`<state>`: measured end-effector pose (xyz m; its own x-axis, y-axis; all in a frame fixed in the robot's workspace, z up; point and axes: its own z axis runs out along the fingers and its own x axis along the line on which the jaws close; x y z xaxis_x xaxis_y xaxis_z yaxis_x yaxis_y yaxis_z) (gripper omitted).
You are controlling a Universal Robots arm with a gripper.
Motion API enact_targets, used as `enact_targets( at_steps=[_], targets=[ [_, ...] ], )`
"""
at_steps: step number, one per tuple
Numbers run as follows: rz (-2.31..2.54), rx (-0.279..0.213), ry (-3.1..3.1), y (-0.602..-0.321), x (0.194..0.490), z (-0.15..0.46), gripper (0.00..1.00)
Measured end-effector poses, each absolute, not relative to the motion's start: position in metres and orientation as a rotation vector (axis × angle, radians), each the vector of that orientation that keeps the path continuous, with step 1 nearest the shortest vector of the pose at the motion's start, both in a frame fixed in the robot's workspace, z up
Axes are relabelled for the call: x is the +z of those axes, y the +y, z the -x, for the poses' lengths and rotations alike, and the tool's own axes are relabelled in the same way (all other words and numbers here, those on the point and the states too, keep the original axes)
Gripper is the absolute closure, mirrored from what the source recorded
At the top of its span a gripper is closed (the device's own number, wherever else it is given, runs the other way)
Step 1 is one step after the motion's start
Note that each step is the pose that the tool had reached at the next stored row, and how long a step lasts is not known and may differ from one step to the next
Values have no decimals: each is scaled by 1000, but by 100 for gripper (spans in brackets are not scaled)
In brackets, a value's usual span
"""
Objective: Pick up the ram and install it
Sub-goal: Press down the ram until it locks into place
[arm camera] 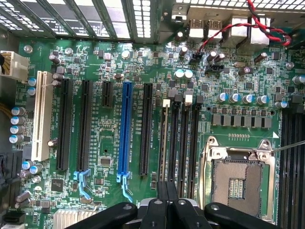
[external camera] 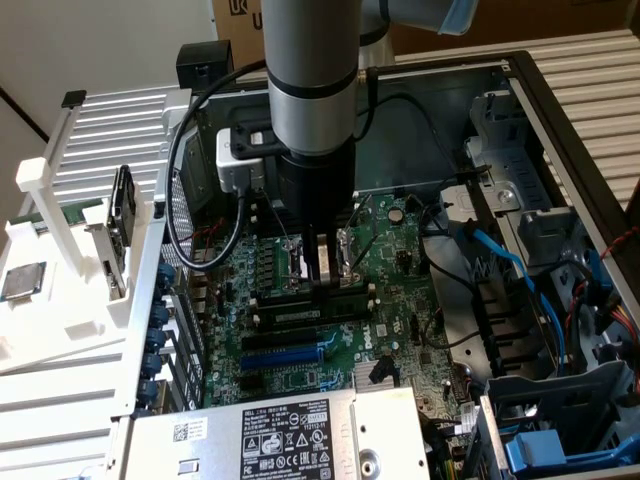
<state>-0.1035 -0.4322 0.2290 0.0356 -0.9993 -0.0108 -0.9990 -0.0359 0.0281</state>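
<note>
While the arm reached straight down into the open computer case (external camera: pixel 560 120), the gripper (external camera: pixel 322 272) stood over the middle of the motherboard (external camera: pixel 400 300) with its fingers pressed together, their tips at the top edge of the ram (external camera: pixel 296 292). The ram lay along the first of the black memory slots (external camera: pixel 300 318), just beside the processor socket. Room around it was tight: the case's wall rose on the exterior view's left, a drive cage with a blue cable (external camera: pixel 508 262) crowded the right, and the grey power supply (external camera: pixel 200 440) closed off the near edge. A black cable (external camera: pixel 178 205) looped beside the arm. Outside the case, on the exterior view's left, stood a white rack (external camera: pixel 60 210). The wrist view looked down the closed gripper (arm camera: pixel 167 193) onto the motherboard (arm camera: pixel 143 62), where the ram (arm camera: pixel 164 143) appeared edge-on as a thin line, the empty memory slots (arm camera: pixel 183 143) beside it, the bare processor socket (arm camera: pixel 240 179) past them, and the blue expansion slot (arm camera: pixel 126 129) on the other side. Red wires (arm camera: pixel 259 26) ran near the rear ports.
</note>
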Motion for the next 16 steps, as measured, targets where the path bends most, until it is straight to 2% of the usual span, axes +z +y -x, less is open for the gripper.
enact_targets(
  at_steps=[9,16],
  targets=[
    [-2250,-42,-2171,-432,245,104,90],
    [-2250,-42,-2171,-432,246,104,90]
  ],
)
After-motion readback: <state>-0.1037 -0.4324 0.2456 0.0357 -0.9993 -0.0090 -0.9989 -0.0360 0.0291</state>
